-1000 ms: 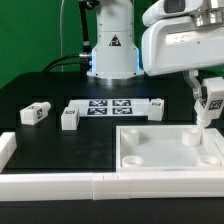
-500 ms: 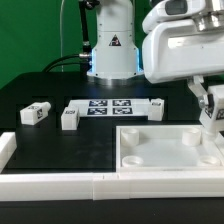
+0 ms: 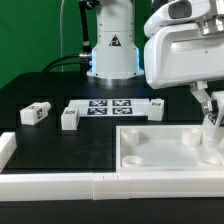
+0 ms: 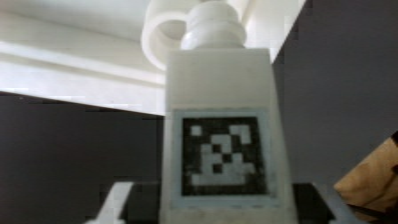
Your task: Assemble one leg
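The leg [image 4: 217, 110] is clamped in the gripper [image 3: 212, 110] at 3 o'clock in the exterior view, over the far corner of the white panel [image 3: 160, 152], near its socket [image 3: 196, 138]. Whether tip and socket ring touch cannot be told.

A loose leg [image 3: 35, 113] lies at 9 o'clock on the table [image 3: 40, 140]. A second leg [image 3: 69, 119] and a third leg [image 3: 158, 107] flank the marker board [image 3: 110, 107]. Bare table separates board and panel. A white rail [image 3: 50, 186] borders the 6 o'clock edge.

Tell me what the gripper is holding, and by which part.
The gripper holds one leg, its fingers pinching the two sides at the tagged end near the wrist; the narrow far tip sticks out free.
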Motion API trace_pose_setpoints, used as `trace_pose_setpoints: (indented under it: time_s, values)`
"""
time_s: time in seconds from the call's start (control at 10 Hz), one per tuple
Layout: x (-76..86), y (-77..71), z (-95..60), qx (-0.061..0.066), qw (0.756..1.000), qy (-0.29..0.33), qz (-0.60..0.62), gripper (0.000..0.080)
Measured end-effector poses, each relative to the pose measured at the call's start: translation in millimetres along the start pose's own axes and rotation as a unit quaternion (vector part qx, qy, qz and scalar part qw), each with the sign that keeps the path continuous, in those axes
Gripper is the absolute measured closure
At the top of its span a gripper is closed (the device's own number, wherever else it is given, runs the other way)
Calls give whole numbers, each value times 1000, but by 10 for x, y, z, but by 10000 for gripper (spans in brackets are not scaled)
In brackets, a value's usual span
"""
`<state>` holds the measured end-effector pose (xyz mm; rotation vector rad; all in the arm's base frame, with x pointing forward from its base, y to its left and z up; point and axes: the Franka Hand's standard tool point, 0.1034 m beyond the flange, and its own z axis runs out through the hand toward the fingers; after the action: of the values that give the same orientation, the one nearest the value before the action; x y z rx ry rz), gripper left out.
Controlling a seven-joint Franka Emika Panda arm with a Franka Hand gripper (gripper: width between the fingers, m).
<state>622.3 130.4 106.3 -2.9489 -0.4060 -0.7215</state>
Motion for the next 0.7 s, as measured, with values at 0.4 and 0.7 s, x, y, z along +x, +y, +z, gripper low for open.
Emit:
trace_pose_setpoints:
  time_s: [0.4, 0.7]
  values:
    - [-16, 118, 135, -12, 1000, 26, -9, 506]
    - [7, 188, 234, -18, 999, 41, -10, 506]
